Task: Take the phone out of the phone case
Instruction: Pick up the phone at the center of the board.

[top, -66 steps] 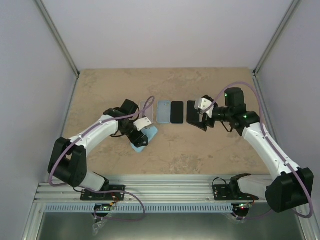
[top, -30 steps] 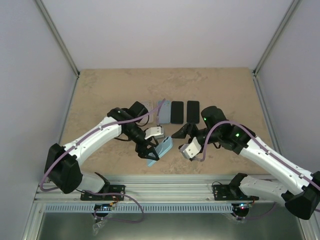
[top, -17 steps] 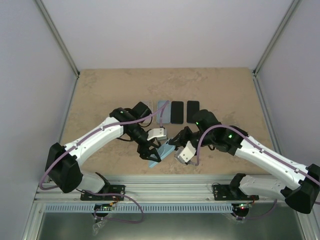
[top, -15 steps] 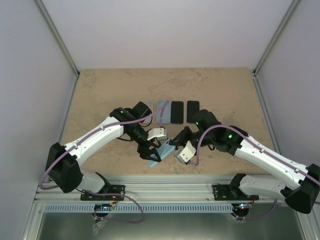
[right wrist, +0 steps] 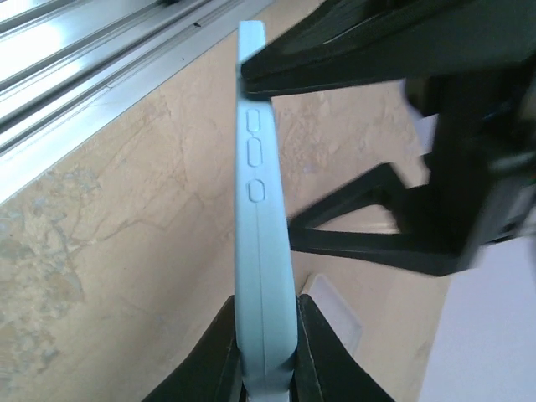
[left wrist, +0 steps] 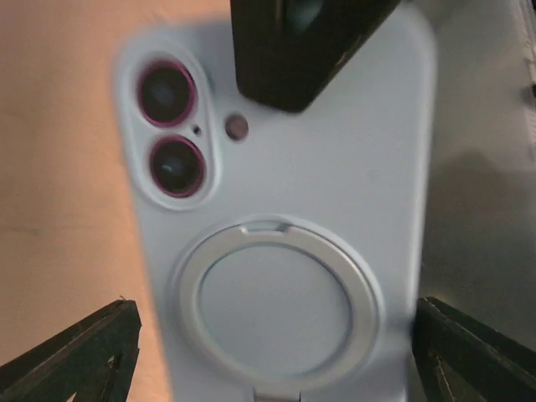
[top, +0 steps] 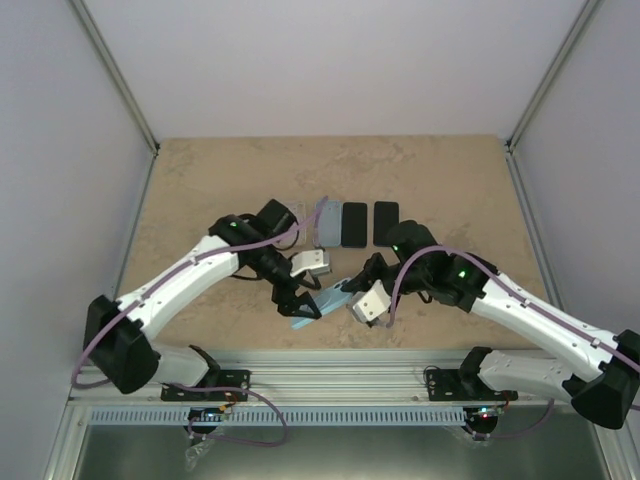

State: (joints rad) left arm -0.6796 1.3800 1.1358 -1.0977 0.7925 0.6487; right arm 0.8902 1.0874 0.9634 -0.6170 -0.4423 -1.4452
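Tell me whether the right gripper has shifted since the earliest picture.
Yes. The right gripper has come leftward and toward the near rail, away from the rightmost black phone, onto the cased phone.

no legible text, label, brand, number or sign found in any view. the light blue phone case (left wrist: pixel 293 226) carries a plain ring on its back and unmarked side buttons; arms, table (top: pixel 220 170) and rail show no readable marking.

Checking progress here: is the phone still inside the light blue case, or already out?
Still inside: camera lenses fill the cutout of the light blue case in the left wrist view.
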